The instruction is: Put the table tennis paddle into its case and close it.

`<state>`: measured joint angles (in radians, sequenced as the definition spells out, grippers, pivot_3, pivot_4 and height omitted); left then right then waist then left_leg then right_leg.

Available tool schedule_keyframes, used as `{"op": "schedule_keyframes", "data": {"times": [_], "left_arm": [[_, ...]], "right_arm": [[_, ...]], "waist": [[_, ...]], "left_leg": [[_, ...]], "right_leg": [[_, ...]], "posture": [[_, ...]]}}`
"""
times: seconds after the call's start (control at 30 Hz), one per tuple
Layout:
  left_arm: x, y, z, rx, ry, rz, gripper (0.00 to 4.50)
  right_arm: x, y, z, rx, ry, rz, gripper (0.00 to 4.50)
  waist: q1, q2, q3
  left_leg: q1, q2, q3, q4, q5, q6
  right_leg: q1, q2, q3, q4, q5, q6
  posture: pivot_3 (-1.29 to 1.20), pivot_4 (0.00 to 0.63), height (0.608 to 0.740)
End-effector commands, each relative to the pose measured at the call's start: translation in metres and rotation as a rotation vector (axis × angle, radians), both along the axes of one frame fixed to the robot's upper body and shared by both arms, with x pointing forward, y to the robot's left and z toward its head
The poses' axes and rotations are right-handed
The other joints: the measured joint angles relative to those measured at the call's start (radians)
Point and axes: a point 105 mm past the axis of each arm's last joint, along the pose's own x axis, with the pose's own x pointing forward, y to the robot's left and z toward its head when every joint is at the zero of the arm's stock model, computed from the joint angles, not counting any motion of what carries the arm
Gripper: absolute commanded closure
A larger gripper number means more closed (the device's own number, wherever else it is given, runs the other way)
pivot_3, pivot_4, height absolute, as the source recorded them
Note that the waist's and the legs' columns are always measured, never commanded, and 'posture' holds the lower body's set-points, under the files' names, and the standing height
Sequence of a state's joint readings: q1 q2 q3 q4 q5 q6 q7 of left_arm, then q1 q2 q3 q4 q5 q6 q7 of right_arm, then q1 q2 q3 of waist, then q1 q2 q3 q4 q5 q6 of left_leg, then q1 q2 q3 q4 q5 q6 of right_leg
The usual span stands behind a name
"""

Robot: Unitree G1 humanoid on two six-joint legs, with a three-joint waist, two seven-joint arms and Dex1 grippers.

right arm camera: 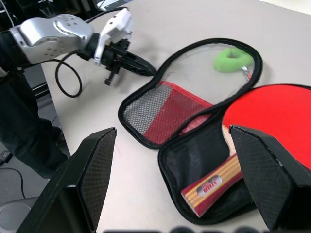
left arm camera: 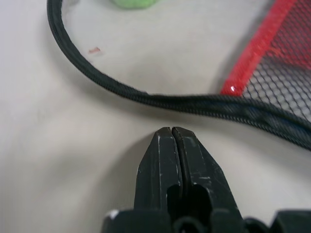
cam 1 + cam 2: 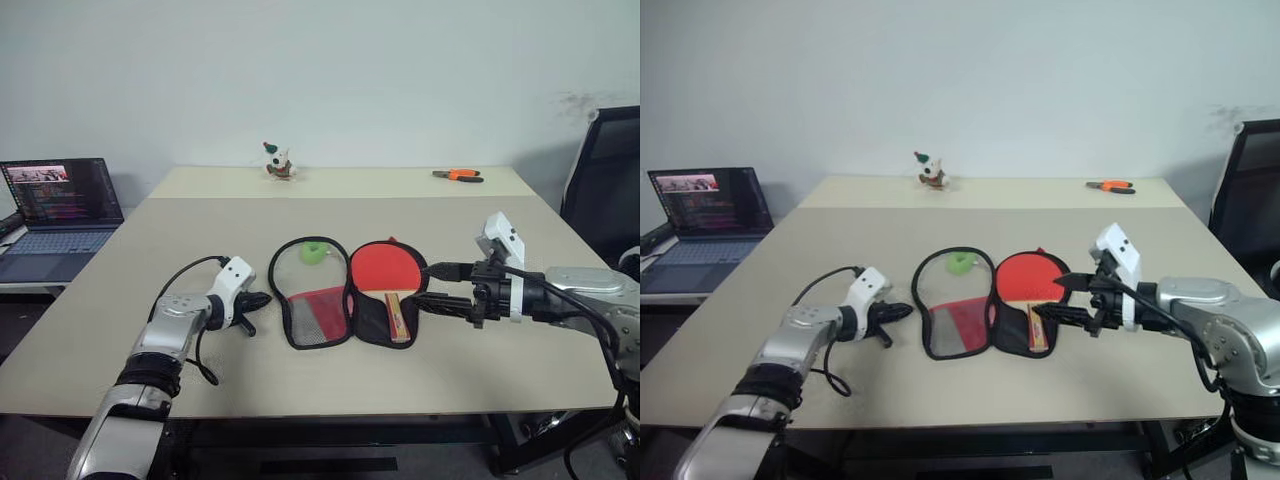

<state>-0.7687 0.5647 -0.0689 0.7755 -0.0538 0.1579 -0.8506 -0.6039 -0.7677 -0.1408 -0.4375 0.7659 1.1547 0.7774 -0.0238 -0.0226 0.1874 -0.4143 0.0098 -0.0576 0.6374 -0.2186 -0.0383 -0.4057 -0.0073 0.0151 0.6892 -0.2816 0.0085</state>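
The table tennis paddle [image 1: 279, 116] runs off the picture's edge in the right wrist view, its neck behind a pincer finger [image 1: 269, 170].

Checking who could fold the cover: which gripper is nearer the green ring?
Left. The left gripper sits beside the case's open flap where the green ring lies; the right gripper hovers past the paddle.

The scene is evenly and softly lit from above, and no harsh glare is seen on the pale table [image 3: 420, 360]. Soft, short shadows are cast beneath the left gripper [image 2: 179, 145] and along the zip edge of the case [image 2: 160, 99]. The head views are rendered slightly hazy. In the right wrist view, the near fingers [image 1: 92, 165] are blurred.
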Motion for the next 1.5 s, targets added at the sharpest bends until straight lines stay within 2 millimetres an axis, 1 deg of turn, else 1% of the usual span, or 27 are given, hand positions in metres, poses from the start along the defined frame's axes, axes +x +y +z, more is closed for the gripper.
{"op": "schedule_keyframes", "data": {"times": [0.03,0.07,0.17,0.27,0.33,0.43,0.47,0.53,0.57,0.6,0.67,0.77,0.83,0.9,1.0,1.07,1.1,1.2,1.27,1.33,1.4,1.5], "left_arm": [[0.01,-0.015,0.0,-0.021,-0.017,-0.002,4.45],[0.011,-0.019,0.0,-0.03,-0.017,-0.006,4.45],[0.016,-0.04,0.002,-0.059,-0.024,-0.049,4.45],[0.02,-0.059,0.015,-0.077,-0.057,-0.111,4.45],[0.022,-0.073,0.031,-0.1,-0.095,-0.159,4.45],[0.023,-0.104,0.072,-0.159,-0.187,-0.264,4.45],[0.023,-0.11,0.079,-0.171,-0.202,-0.285,4.45],[0.021,-0.131,0.101,-0.2,-0.245,-0.343,4.45],[0.021,-0.139,0.108,-0.212,-0.26,-0.364,4.45],[0.02,-0.147,0.115,-0.225,-0.271,-0.382,4.45],[0.02,-0.158,0.12,-0.236,-0.28,-0.402,4.45],[0.019,-0.166,0.121,-0.231,-0.28,-0.423,4.45],[0.019,-0.163,0.117,-0.225,-0.275,-0.421,4.45],[0.018,-0.155,0.111,-0.221,-0.266,-0.413,4.45],[0.017,-0.135,0.105,-0.227,-0.256,-0.381,4.45],[0.013,-0.122,0.103,-0.236,-0.251,-0.381,4.5],[0.007,-0.114,0.102,-0.238,-0.247,-0.4,4.5],[-0.016,-0.089,0.096,-0.228,-0.218,-0.456,4.5],[-0.03,-0.073,0.095,-0.228,-0.192,-0.465,4.5],[-0.041,-0.057,0.097,-0.229,-0.178,-0.451,4.5],[-0.048,-0.047,0.098,-0.224,-0.172,-0.43,4.5],[-0.053,-0.04,0.101,-0.216,-0.175,-0.402,4.5]], "right_arm": [[0.0,-0.001,0.008,-0.006,-0.058,-0.001,0.42],[0.0,-0.001,0.008,-0.005,-0.059,-0.002,0.42],[0.003,-0.003,0.009,-0.007,-0.067,-0.017,0.42],[0.003,-0.006,0.009,-0.011,-0.07,-0.03,0.42],[0.003,-0.01,0.009,-0.016,-0.071,-0.044,0.42],[0.004,-0.019,0.01,-0.021,-0.068,-0.075,0.42],[0.004,-0.02,0.01,-0.021,-0.067,-0.08,0.42],[0.007,-0.026,0.009,-0.025,-0.064,-0.106,0.42],[0.008,-0.028,0.009,-0.028,-0.063,-0.117,0.42],[0.01,-0.031,0.009,-0.03,-0.063,-0.133,0.42],[0.015,-0.036,0.009,-0.036,-0.066,-0.164,0.42],[0.021,-0.041,0.009,-0.041,-0.071,-0.198,0.42],[0.023,-0.042,0.009,-0.04,-0.072,-0.211,0.42],[0.029,-0.045,0.008,-0.043,-0.073,-0.241,0.42],[0.042,-0.053,-0.001,-0.05,-0.051,-0.32,0.42],[0.051,-0.058,-0.007,-0.044,-0.028,-0.373,0.08],[0.053,-0.058,-0.01,-0.039,-0.015,-0.384,0.02],[0.059,-0.054,-0.019,-0.019,0.027,-0.401,0.02],[0.065,-0.052,-0.027,-0.008,0.051,-0.415,0.02],[0.071,-0.048,-0.04,0.001,0.075,-0.421,0.02],[0.078,-0.045,-0.05,0.014,0.095,-0.436,0.02],[0.088,-0.043,-0.061,0.02,0.11,-0.466,0.02]], "waist": [[0.007,0.0,0.0],[0.009,0.0,0.0],[0.017,0.0,0.0],[0.022,0.0,0.0],[0.022,0.0,0.0],[0.022,-0.001,0.0],[0.022,-0.001,0.0],[0.021,-0.001,0.0],[0.021,-0.001,0.0],[0.021,-0.001,0.0],[0.02,-0.001,0.0],[0.012,-0.001,0.0],[0.001,-0.001,0.0],[-0.008,-0.001,0.0],[-0.015,-0.001,0.0],[-0.017,0.0,0.0],[-0.016,0.0,0.0],[-0.019,0.0,0.001],[-0.017,0.0,0.001],[-0.015,0.0,0.001],[-0.012,0.0,0.001],[-0.003,0.0,0.001]], "left_leg": [[0.0,0.0,-0.001,0.002,0.0,0.0],[0.0,0.0,-0.001,0.004,0.0,0.0],[-0.001,-0.001,-0.001,0.007,0.0,0.0],[-0.002,-0.001,0.0,0.008,0.0,0.0],[-0.002,-0.001,0.0,0.008,0.0,0.0],[-0.003,-0.001,0.0,0.008,0.0,0.0],[-0.004,-0.001,0.0,0.007,0.0,0.0],[-0.004,-0.001,0.0,0.007,0.0,0.0],[-0.003,-0.001,0.0,0.007,0.0,0.001],[-0.003,-0.001,0.0,0.007,0.0,0.001],[-0.003,-0.002,0.001,0.007,0.0,0.001],[-0.003,-0.002,0.002,0.007,-0.001,0.001],[-0.002,-0.002,0.002,0.007,-0.001,0.001],[-0.002,-0.002,0.002,0.007,-0.001,0.001],[-0.001,-0.001,0.003,0.006,-0.001,0.001],[-0.001,0.0,0.003,0.006,-0.001,0.001],[-0.001,0.0,0.003,0.006,-0.001,0.001],[-0.001,0.002,0.003,0.006,-0.001,0.001],[-0.001,0.002,0.003,0.006,-0.001,0.001],[-0.002,0.002,0.002,0.006,-0.001,0.001],[-0.002,0.002,0.002,0.007,-0.001,0.001],[-0.001,0.001,0.002,0.007,-0.001,0.001]], "right_leg": [[0.0,0.0,0.0,0.001,0.0,0.0],[0.001,0.0,-0.001,0.002,0.0,0.001],[0.002,0.0,0.0,0.002,0.001,0.003],[0.002,0.0,0.0,0.001,0.002,0.004],[0.002,0.0,0.0,0.001,0.002,0.004],[0.001,0.0,0.0,0.0,0.002,0.004],[0.001,0.0,0.0,0.0,0.002,0.004],[0.001,0.0,0.001,-0.001,0.002,0.004],[0.001,0.0,0.001,-0.001,0.002,0.004],[0.001,0.0,0.001,-0.001,0.002,0.004],[0.001,0.0,0.001,-0.001,0.002,0.004],[0.001,0.001,0.002,-0.001,0.002,0.004],[0.001,0.002,0.002,-0.001,0.002,0.004],[0.0,0.003,0.002,-0.001,0.002,0.004],[0.001,0.003,0.004,0.0,0.002,0.004],[0.0,0.003,0.004,0.0,0.002,0.004],[0.0,0.003,0.004,0.0,0.002,0.004],[0.0,0.003,0.005,0.0,0.002,0.003],[0.0,0.003,0.005,0.001,0.002,0.003],[0.0,0.002,0.004,0.001,0.002,0.003],[0.0,0.002,0.003,0.001,0.002,0.003],[0.0,0.002,0.003,0.001,0.002,0.003]], "posture": [[0.0,0.15,0.74],[0.0,0.15,0.74],[0.0,0.15,0.74],[0.0,0.15,0.74],[0.0,0.15,0.74],[0.0,0.15,0.74],[0.0,0.15,0.74],[0.0,0.15,0.74],[0.0,0.15,0.74],[0.0,0.15,0.74],[0.0,0.15,0.74],[0.0,0.15,0.74],[0.0,0.15,0.74],[0.0,0.15,0.74],[0.0,0.15,0.74],[0.0,0.15,0.74],[0.0,0.15,0.74],[0.0,0.15,0.74],[0.0,0.15,0.74],[0.0,0.15,0.74],[0.0,0.15,0.74],[0.0,0.15,0.74]]}}
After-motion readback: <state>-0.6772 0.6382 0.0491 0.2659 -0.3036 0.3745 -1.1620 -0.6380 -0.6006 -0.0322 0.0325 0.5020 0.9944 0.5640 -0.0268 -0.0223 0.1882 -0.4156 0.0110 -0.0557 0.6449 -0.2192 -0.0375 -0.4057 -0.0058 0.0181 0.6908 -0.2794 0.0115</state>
